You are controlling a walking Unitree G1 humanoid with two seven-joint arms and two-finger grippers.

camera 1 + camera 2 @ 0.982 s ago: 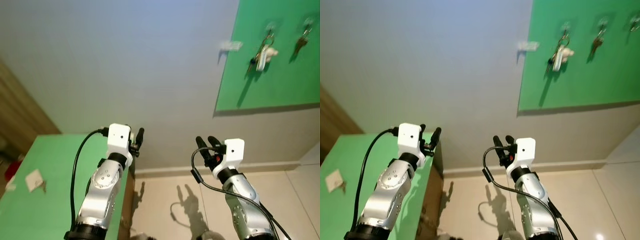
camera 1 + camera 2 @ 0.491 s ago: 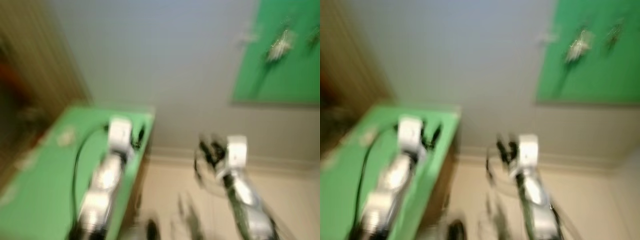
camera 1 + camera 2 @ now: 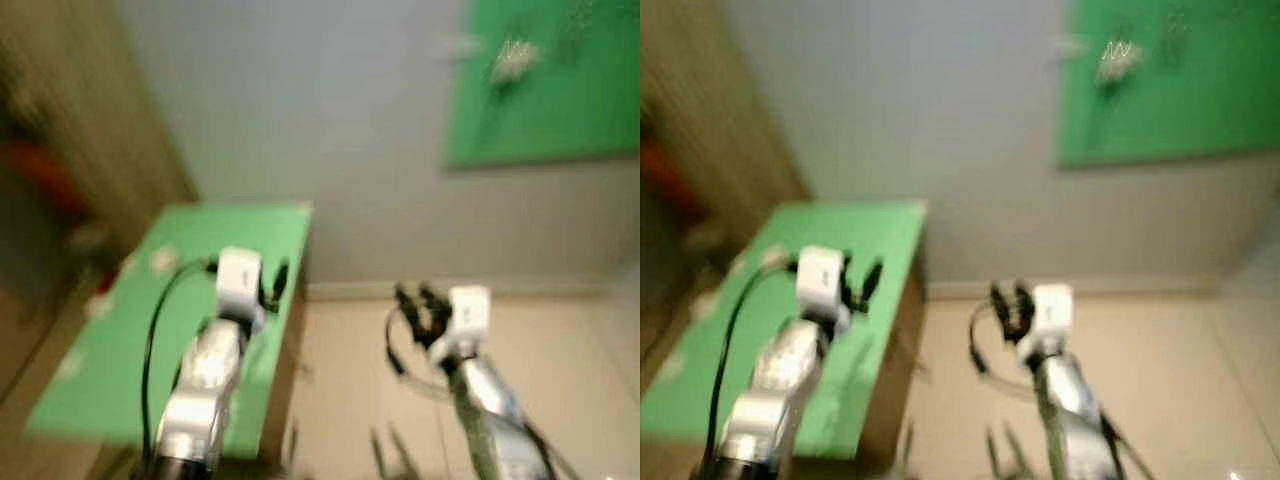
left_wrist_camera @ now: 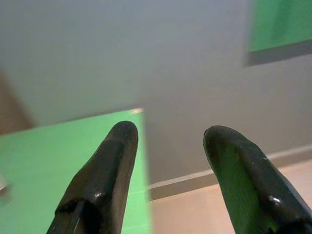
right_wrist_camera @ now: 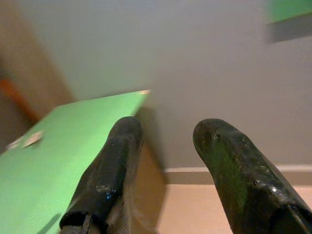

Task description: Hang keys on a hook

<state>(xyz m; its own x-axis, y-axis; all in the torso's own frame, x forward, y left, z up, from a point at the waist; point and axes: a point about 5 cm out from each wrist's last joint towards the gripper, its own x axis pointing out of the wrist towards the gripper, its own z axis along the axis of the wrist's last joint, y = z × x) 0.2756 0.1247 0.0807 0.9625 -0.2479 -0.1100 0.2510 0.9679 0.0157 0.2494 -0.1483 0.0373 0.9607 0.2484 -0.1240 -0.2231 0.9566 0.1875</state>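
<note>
Blurred view. Nearest, the left end effector [image 3: 272, 285] hangs over the green desk [image 3: 120, 370], the right end effector [image 3: 418, 305] over the floor; both gape, holding nothing. A pale object, possibly keys [image 3: 162, 261], lies farther along the desk. Farthest, a green wall board [image 3: 560, 110] carries hung keys. Likely step: approaching the desk to pick up.

**Count of things in view**

One green-topped table [image 3: 120, 360] at eight o'clock. One green wall board [image 3: 560, 100] at two o'clock, carrying one blurred pale bunch of keys [image 3: 515, 60]. Two or three small pale scraps [image 3: 160, 260] lie on the table; blur hides the exact number. Two grippers: left gripper [image 4: 168, 141], right gripper [image 5: 165, 131].
</note>
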